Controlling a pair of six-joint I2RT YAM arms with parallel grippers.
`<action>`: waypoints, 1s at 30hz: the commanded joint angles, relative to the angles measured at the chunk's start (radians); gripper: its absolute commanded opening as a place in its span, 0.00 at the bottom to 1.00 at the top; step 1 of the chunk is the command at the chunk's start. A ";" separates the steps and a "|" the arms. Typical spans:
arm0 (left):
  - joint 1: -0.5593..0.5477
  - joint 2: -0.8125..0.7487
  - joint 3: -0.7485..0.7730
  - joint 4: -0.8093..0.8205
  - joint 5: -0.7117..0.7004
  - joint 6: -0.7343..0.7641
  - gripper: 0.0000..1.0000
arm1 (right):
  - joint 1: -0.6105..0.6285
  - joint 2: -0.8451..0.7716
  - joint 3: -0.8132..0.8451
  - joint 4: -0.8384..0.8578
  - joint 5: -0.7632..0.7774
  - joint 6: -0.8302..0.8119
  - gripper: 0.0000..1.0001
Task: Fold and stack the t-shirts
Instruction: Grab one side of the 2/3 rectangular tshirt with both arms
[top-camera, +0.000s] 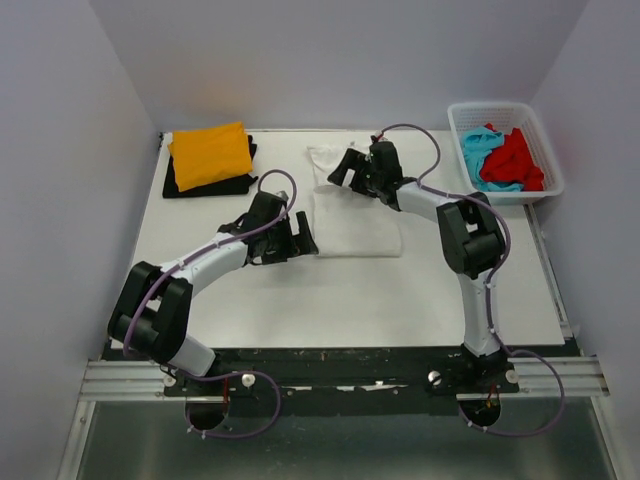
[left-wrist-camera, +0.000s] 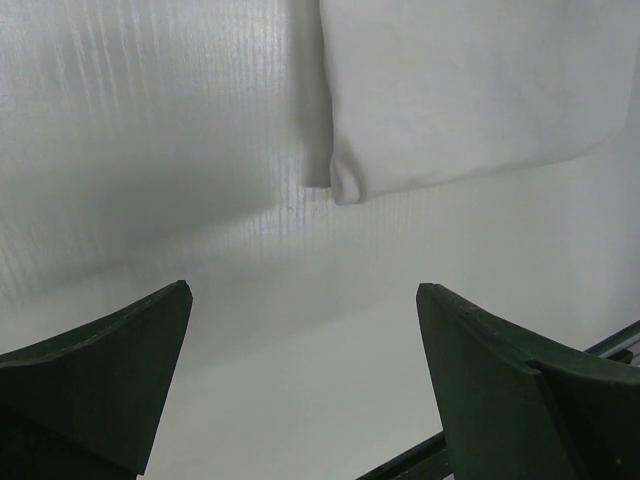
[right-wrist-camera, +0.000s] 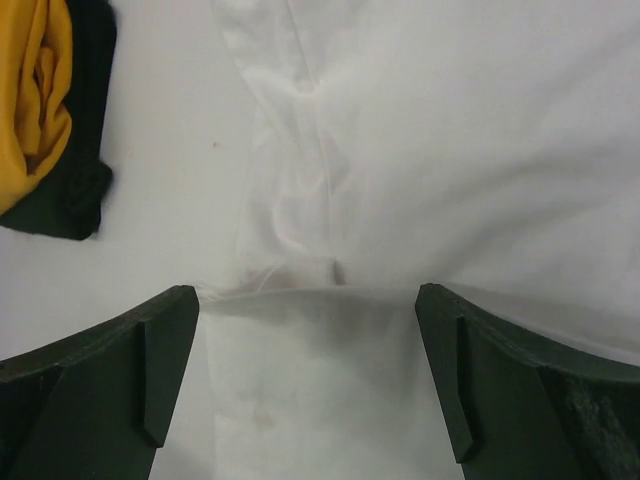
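Top external view: a white table (top-camera: 250, 300) fills the middle of the scene, with two robot arms bolted at its near edge. The left arm (top-camera: 200, 265) reaches forward and to the right, while the right arm (top-camera: 470, 240) bends forward and to the left. A white t-shirt (top-camera: 355, 225) lies partly folded near the table's centre, between the two arms, with a crumpled part at its far end. A white plastic basket (top-camera: 455, 115) sits at the far right corner and holds a red t-shirt (top-camera: 515, 160) beside a turquoise t-shirt (top-camera: 478, 160). At the far left, a folded orange t-shirt (top-camera: 210, 155) lies on top of a black t-shirt (top-camera: 180, 185). The left gripper (top-camera: 300, 238) is just beside the white t-shirt's left edge; the left wrist view shows its fingers spread wide over bare table, holding nothing. The right gripper (top-camera: 345, 170) is over the shirt's far end; the right wrist view shows its fingers also spread apart above wrinkled white cloth
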 joint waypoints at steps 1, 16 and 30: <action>-0.004 -0.001 0.010 0.049 -0.016 -0.026 0.99 | -0.001 0.115 0.172 -0.058 0.093 -0.020 1.00; -0.028 0.195 0.124 0.087 0.024 -0.090 0.66 | -0.002 -0.511 -0.423 -0.109 0.381 0.086 1.00; -0.072 0.326 0.183 0.077 0.092 -0.124 0.22 | -0.002 -0.880 -0.732 -0.248 0.584 0.171 1.00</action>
